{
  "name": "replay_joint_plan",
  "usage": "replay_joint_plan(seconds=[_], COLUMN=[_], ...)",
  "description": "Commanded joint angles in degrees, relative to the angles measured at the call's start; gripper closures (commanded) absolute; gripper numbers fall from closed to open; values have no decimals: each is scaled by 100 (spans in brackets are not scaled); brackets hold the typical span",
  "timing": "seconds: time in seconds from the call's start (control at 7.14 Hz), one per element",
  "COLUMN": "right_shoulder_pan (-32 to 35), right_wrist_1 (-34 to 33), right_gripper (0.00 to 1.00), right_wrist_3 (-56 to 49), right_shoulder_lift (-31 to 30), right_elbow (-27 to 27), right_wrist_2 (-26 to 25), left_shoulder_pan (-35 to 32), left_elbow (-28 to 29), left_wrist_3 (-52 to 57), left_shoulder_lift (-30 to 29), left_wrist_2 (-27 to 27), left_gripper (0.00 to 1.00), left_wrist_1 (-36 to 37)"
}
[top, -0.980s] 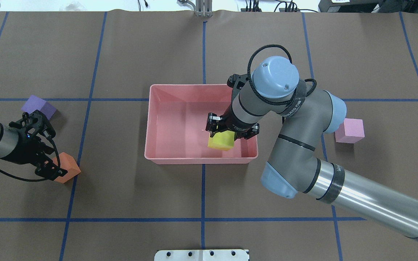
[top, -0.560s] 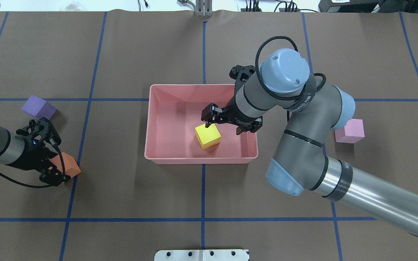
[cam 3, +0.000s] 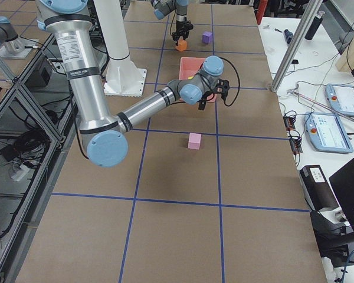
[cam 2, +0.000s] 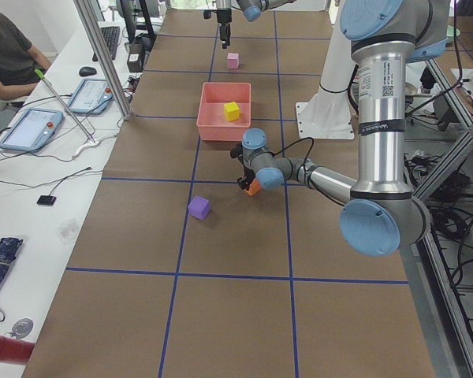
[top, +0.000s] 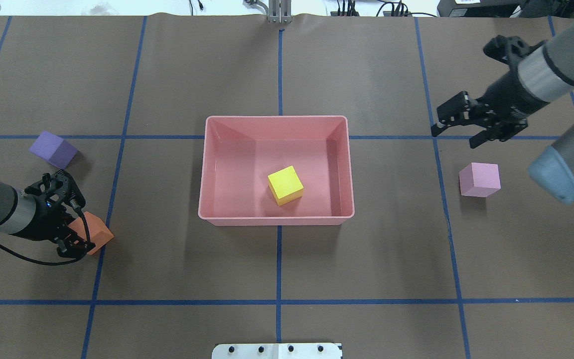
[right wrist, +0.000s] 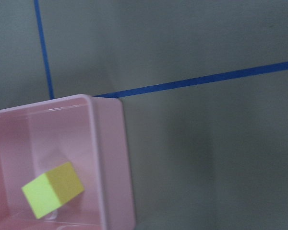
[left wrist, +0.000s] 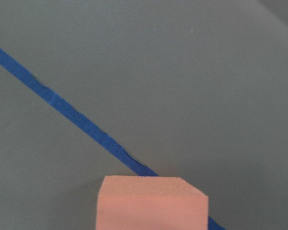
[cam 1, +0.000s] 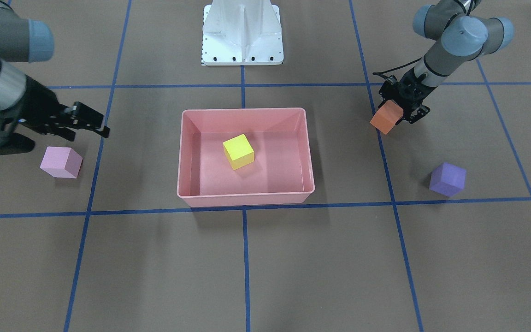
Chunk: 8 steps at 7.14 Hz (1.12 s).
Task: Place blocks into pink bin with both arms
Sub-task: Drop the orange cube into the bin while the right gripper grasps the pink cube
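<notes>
Grey tubular arms (cam 1: pixel 436 60) bear light blue joint caps (cam 1: pixel 42 40) and thin black cables (top: pixel 18 254).

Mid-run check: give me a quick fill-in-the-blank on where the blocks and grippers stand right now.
1. The only block inside the pink bin is the ____ one.
2. The left gripper is starting to close on the ____ block.
3. The right gripper is open and holds ____.
4. The light pink block and the purple block lie ____ the bin.
Missing words: yellow; orange; nothing; outside.
</notes>
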Motion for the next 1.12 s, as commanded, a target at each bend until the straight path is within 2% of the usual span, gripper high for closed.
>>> replay_joint_plan(seconds=[0.0, 0.14, 0.28, 0.42, 0.7, 0.98], right_shoulder_pan=[310, 275, 136, -40, -295, -428], right_wrist_1=[-4, -4, 4, -4, 4, 4], right_gripper=[2, 1, 1, 1, 1, 1], right_wrist_3=[-1565, -1587, -1570, -1518, -775, -594], right_shoulder_lift=[-938, -993, -994, -951, -793, -599], right_elbow=[-13, -83, -258, -434, -681, -786], right_wrist_2=[-282, -668, -698, -716, -707, -742], left_shoulder_pan=[-82, -431, -974, -1275, -1269, -1252], left_elbow=[-268, -427, -463, -429, -358, 105], left_wrist_3=[-30, -56, -335, -1016, -2144, -2463], left_shoulder_lift=[103, -9, -332, -936, -2104, -3257], left_wrist_2=[-282, -789, -1324, -1600, -1550, -1497], left_gripper=[100, 100, 100, 100, 100, 100], left_wrist_1=[29, 38, 47, 90, 789, 1573])
